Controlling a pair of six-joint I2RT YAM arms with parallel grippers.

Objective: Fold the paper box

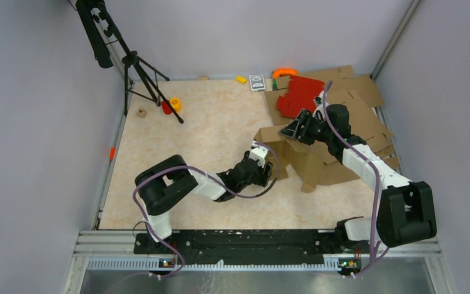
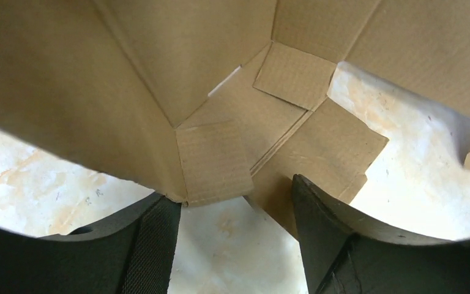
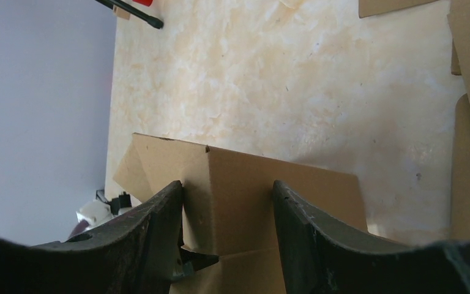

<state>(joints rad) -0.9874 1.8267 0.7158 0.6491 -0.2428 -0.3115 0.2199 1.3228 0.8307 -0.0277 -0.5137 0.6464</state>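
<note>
The paper box (image 1: 309, 162) is plain brown cardboard, standing half-formed at the table's right centre. My left gripper (image 1: 269, 170) is at its near-left opening. In the left wrist view the box (image 2: 159, 73) shows its inner walls and a small flap (image 2: 213, 160) just beyond my left gripper (image 2: 232, 190), which is open with bare table between its fingers. My right gripper (image 1: 292, 130) is at the box's far top edge. In the right wrist view my right gripper (image 3: 226, 184) stands open over a creased panel of the box (image 3: 245, 184), which reaches past both fingers.
Red cardboard sheets (image 1: 300, 95) lie on larger flat brown sheets (image 1: 358, 92) at the back right. A black tripod (image 1: 141, 73) stands at the back left beside a red and yellow item (image 1: 171, 105). An orange ring (image 1: 284, 72), a card pack (image 1: 257, 82) and a yellow block (image 1: 241, 79) lie along the far edge.
</note>
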